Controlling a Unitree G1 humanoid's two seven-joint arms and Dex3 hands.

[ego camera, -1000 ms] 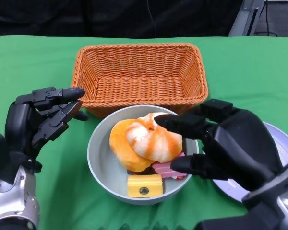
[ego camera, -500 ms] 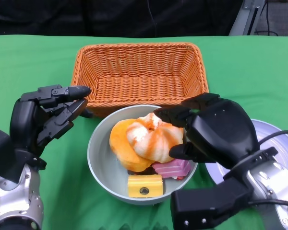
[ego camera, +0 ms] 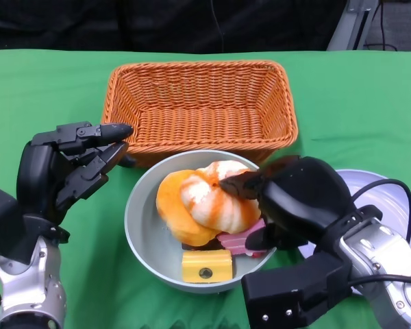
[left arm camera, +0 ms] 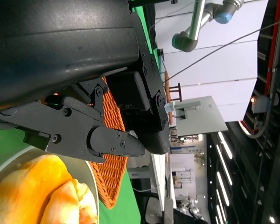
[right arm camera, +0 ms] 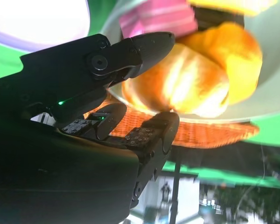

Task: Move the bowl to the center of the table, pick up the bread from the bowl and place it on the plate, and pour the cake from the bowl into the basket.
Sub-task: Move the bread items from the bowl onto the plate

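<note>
Since half a second ago the right robot hand (ego camera: 288, 202) has dropped lower over the bowl (ego camera: 141, 226), fingers now on the bread (ego camera: 216, 202); head view: bowl just in front of the basket (ego camera: 198, 103) on the green tabletop (ego camera: 48, 89), plate (ego camera: 397, 205) to its right, cake (ego camera: 205, 264) beside the bread, left robot hand (ego camera: 65, 171) beside the bowl, fingers closed, holding nothing. Right wrist view: fingers (right arm camera: 149, 46) bracket the bread (right arm camera: 191, 84), but a firm grip cannot be confirmed. Left wrist view: fingers (left arm camera: 116, 142) closed over the basket (left arm camera: 112, 172), bread (left arm camera: 42, 196) below.

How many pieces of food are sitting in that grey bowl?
5 show: an orange bun at the left, a swirled bread beside it, a pink cake under the right hand, a yellow cake nearest the robot, a dark brown piece partly under the bun. More may hide beneath.
</note>
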